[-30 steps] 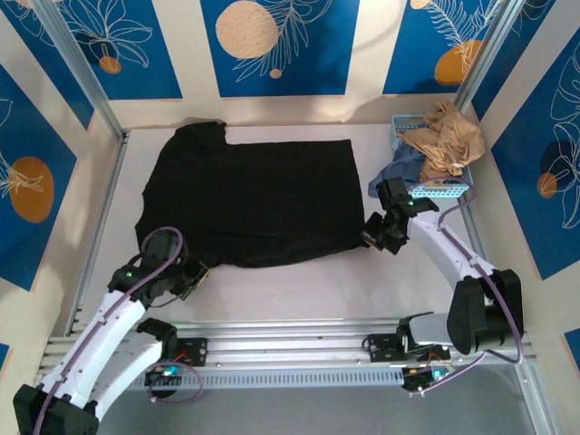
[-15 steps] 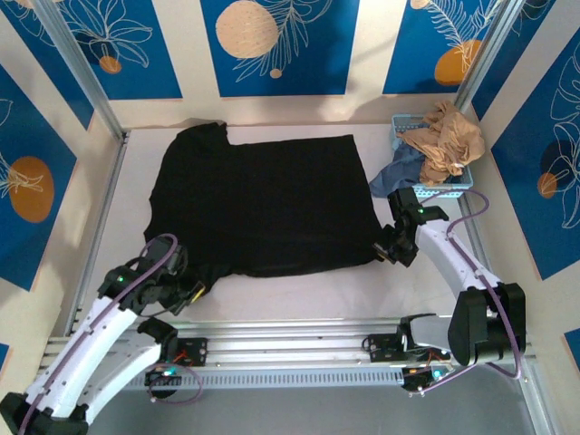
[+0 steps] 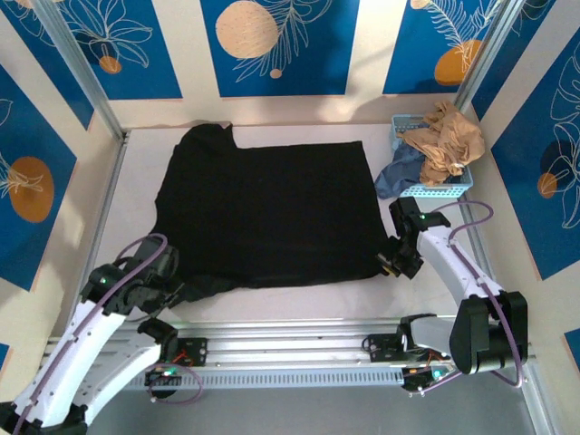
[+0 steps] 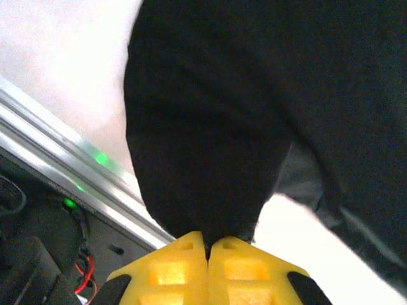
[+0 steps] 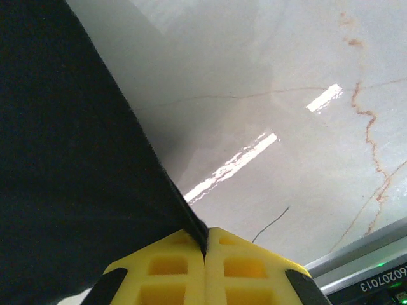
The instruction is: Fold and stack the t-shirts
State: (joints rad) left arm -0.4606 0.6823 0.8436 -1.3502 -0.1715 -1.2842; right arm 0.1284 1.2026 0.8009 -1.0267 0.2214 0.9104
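Cloth of a large, plain black t-shirt (image 3: 267,213) lay spread nearly flat across the middle of the pale, glossy tabletop (image 3: 308,304). One sleeve poked toward the far left corner and the opposite edge ran along the near side. At the shirt's near left corner the left gripper (image 3: 186,292) was pinched fully together on a bunched fold of the black fabric, which rose straight out from between its yellow fingertips (image 4: 172,267). At the near right corner the right gripper (image 3: 391,265) was likewise clamped tight, a thin edge of the shirt caught between its yellow pads (image 5: 172,260), with bare table just beside it. Both held corners sat near the silver aluminium rail (image 3: 299,331) along the table's front. Beside the shirt's far right corner stood a light blue plastic basket (image 3: 449,190) with a crumpled tan garment (image 3: 446,136) heaped in it and a blue-grey cloth (image 3: 397,172) spilling over its left side.
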